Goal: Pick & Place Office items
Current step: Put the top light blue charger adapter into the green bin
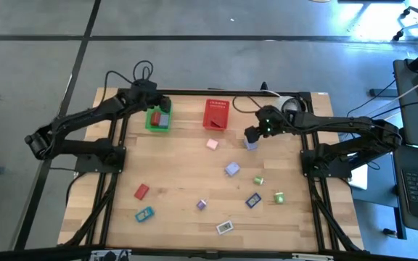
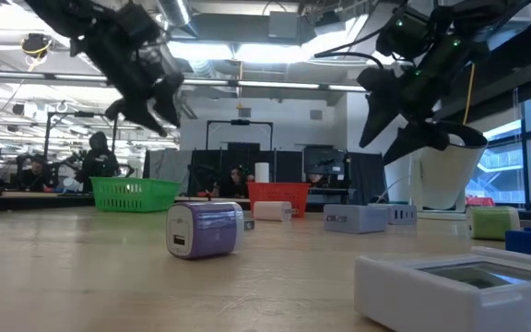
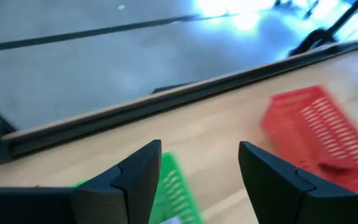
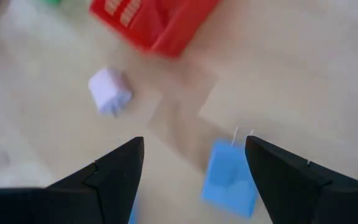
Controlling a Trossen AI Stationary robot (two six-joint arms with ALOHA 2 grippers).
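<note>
**Office items spread over the table, both end effectors open and empty**

Most of the office items lie loose on the wooden table [image 1: 173, 167]: a pink block [image 1: 212, 144] near the red basket [image 1: 216, 114], a blue block [image 1: 250, 144] just beside the right end effector [image 1: 253, 135], a lavender block [image 1: 231, 169] toward the middle, and two green pieces [image 1: 258, 180] [image 1: 279, 197] farther to the right. Along the near edge sit a red block [image 1: 141, 191], a teal piece [image 1: 144, 214], a small purple block [image 1: 202, 204], a dark blue piece [image 1: 253, 201] and a white flat piece [image 1: 225, 228]. A few items already rest inside the green basket [image 1: 158, 118], a red one and a lavender one among them.

The left end effector [image 1: 164, 104] hangs over the far side of the green basket. Its wrist view shows the fingers [image 3: 135, 180] parted with nothing between them, the basket's green mesh below.

The right end effector hovers low over the blue block. In its wrist view the fingers [image 4: 114, 168] stand wide apart and empty, with the blue block [image 4: 230, 177] lying on the table under the gap and the pink block [image 4: 109, 90] beyond.
</note>
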